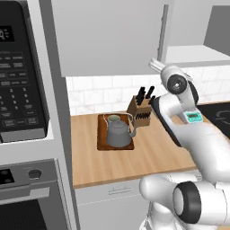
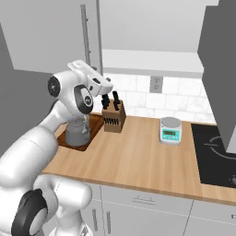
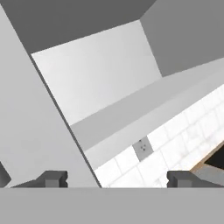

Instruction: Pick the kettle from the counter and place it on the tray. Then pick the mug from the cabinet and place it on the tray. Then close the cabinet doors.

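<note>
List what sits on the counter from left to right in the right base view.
Tray with the kettle → knife block → kitchen scale → cooktop.

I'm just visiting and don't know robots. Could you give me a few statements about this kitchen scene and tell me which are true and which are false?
1. The kettle sits on the tray. True.
2. The mug is on the cabinet shelf. False: it stands on the tray behind the kettle.
3. A knife block stands on the counter beside the tray. True.
4. The gripper is clamped on the kettle. False: its fingers are spread apart with nothing between them, up near the cabinet.
5. Both cabinet doors are shut. False: the right door stands open and the white shelf inside shows.
</note>
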